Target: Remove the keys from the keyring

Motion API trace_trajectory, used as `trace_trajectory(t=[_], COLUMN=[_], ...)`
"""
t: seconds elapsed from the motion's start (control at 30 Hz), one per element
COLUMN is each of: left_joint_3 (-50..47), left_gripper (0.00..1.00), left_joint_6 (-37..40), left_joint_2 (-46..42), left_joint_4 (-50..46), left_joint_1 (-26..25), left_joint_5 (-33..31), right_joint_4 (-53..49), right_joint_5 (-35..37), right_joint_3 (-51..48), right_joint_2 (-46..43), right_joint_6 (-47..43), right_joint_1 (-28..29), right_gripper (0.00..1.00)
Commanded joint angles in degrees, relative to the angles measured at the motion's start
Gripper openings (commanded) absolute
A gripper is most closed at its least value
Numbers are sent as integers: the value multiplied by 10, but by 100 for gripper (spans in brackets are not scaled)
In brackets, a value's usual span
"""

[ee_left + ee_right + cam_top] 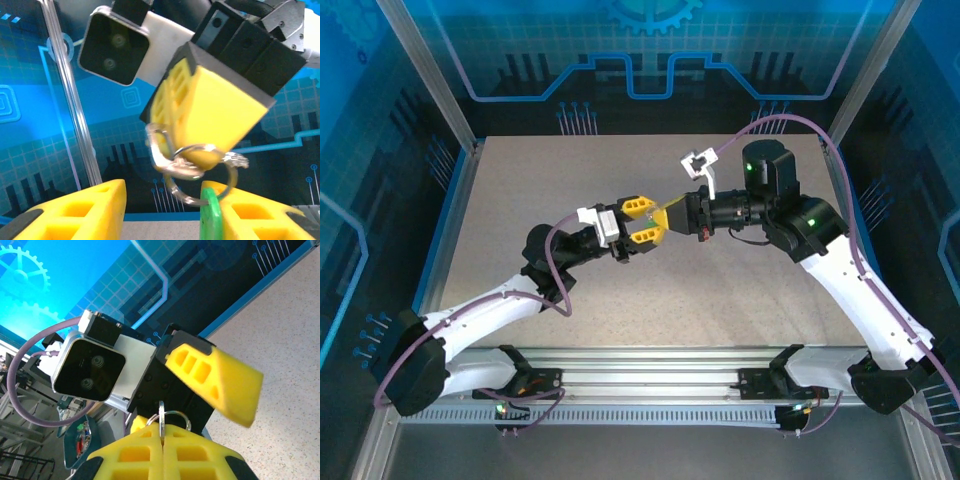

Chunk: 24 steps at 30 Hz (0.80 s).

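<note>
The right gripper (pixel 161 436) pinches the thin silver metal keyring (pixel 185 170), while the left gripper (pixel 167 200) is spread around the dangling small green-headed key (pixel 210 215).

You've bare table (pixel 520 200) all round, but the right gripper (pixel 672 216) and its pinched keyring (pixel 184 169) block the left gripper's (pixel 658 222) front.

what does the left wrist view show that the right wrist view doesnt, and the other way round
Left wrist: the green key hanging from the keyring, between the left gripper's parted fingers. Right wrist: the speckled table and the left arm's wrist camera. Both: the keyring, pinched in the right gripper's shut yellow fingers.
</note>
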Motion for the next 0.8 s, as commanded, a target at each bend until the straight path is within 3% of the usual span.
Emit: trace_trajectory(t=[0.0,0.37,0.43,0.5,0.57,0.77], left_joint_3=[17,24,26,27,27,34], left_gripper=[45,21,22,31,34,26], left_joint_6=[21,27,27,24,20,9], left_joint_2=[-4,7,8,12,16,33], left_joint_4=[23,26,25,31,39,61], left_joint_1=[-7,-12,-12,-12,-12,-12], left_joint_5=[-4,1,0,-7,-10,-4], right_joint_4=[15,28,32,39,43,47], right_joint_5=[-1,-10,-12,-17,-19,-24], right_joint_3=[-9,-15,-17,-20,-21,-25], right_joint_2=[-13,-18,-19,-19,-20,-23], right_joint_6=[11,23,25,29,32,35], right_joint_1=[-12,-20,-21,-21,-22,-22], right_gripper=[0,0,0,0,0,0])
